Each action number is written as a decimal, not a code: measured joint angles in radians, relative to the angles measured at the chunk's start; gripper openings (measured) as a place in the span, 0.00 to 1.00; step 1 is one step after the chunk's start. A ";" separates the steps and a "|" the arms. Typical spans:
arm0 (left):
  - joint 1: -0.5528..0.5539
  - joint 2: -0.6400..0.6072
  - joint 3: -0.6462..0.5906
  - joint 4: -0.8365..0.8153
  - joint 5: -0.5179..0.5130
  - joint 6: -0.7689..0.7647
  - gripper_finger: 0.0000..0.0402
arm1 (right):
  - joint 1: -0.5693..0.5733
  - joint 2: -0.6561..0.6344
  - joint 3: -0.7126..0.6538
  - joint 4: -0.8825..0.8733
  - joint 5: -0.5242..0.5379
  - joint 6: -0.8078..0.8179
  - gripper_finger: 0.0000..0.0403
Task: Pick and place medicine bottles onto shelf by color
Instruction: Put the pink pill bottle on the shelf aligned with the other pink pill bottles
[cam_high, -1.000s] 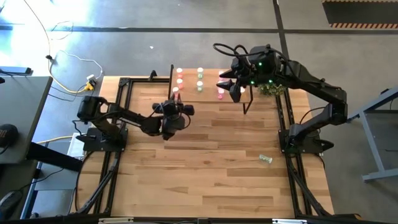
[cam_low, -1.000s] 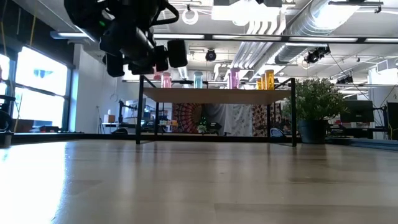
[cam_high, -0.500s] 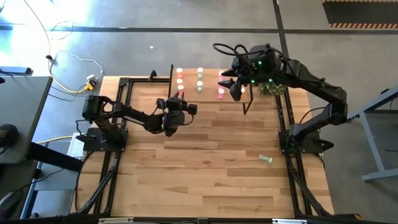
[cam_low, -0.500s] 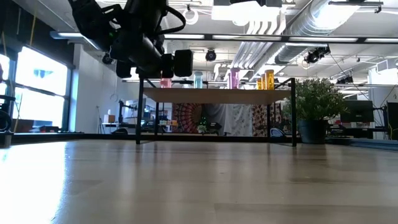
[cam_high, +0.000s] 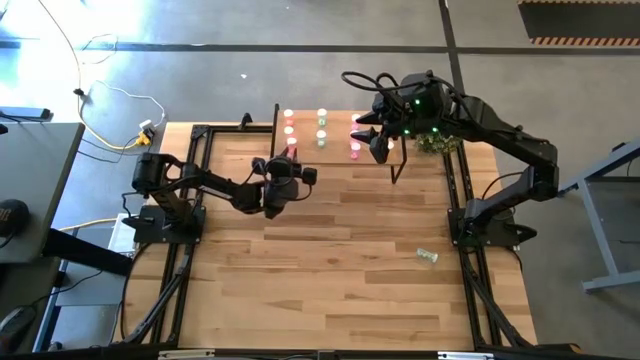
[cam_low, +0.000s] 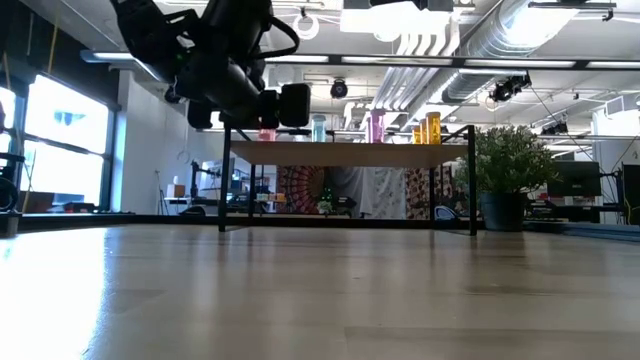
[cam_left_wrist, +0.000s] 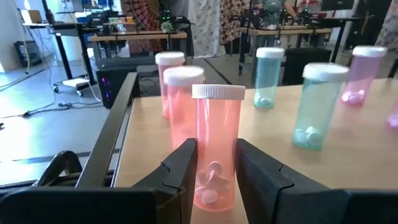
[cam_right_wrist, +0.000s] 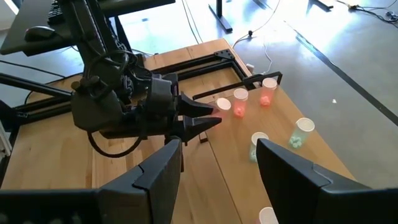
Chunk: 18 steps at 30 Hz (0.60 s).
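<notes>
Shelf (cam_high: 340, 148) at table's 12 o'clock. I see left gripper (cam_left_wrist: 214, 171) clamped on an upright red bottle (cam_left_wrist: 216, 149), cap up, at the shelf's 9 o'clock edge. Right gripper (cam_high: 378, 143) spread, empty.

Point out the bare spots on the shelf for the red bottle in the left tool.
The small light-wood shelf is bare near its front edge, before the two red bottles and beside the green ones. The back rows are crowded. The left tool grips a red translucent bottle.

Ahead of the left end effector (cam_left_wrist: 214, 168) two red bottles (cam_left_wrist: 180, 102) block the shelf (cam_high: 335, 150) edge, green bottles (cam_left_wrist: 314, 102) crowd alongside, and bare board lies between those rows.
</notes>
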 joint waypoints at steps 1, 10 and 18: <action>0.000 0.000 0.000 -0.019 0.001 -0.017 0.22 | 0.000 0.000 0.000 0.000 0.000 0.000 0.50; 0.010 -0.002 0.000 -0.059 -0.004 -0.090 0.22 | 0.000 0.000 0.000 -0.002 0.000 -0.024 0.50; 0.011 -0.003 0.002 -0.055 0.079 -0.092 0.22 | 0.000 0.000 0.000 -0.002 0.000 -0.025 0.50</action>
